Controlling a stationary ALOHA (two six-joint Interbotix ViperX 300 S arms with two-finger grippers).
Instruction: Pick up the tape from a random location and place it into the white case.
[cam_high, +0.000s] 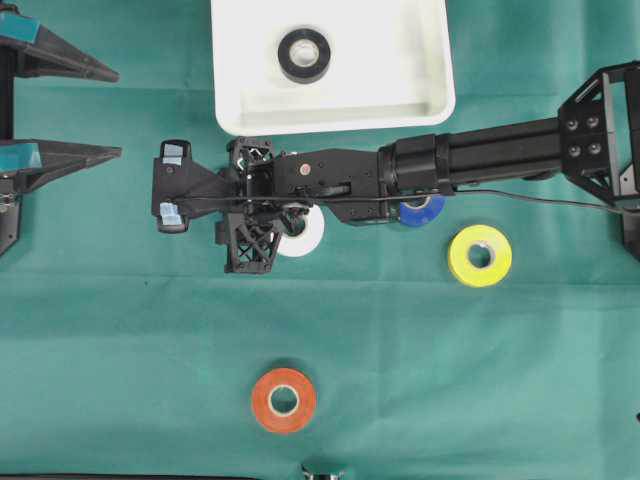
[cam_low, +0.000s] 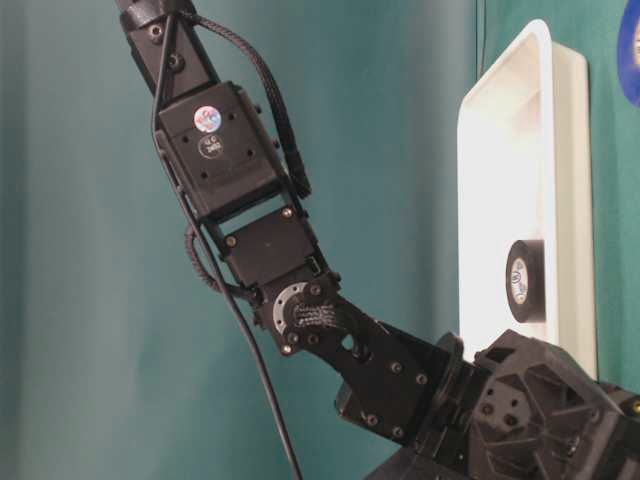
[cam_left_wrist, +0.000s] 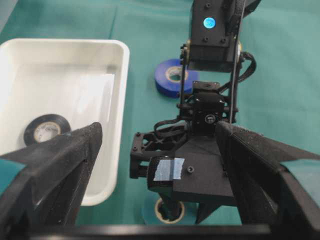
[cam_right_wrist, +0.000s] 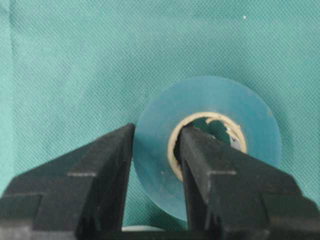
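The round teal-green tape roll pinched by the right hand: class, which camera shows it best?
Right wrist view: the round teal-green tape roll fills the frame, its wall pinched by the right hand. Left wrist shows only its edge; overhead and table-level views hide it.

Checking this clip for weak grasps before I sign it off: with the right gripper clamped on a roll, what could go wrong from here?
The right gripper pinches only one wall of the green tape roll, one finger in the core, one outside; the roll could pivot or slip on lifting. The white case already holds a black roll, so a drop there could land on it. A white roll lies half hidden under the arm and might get nudged.
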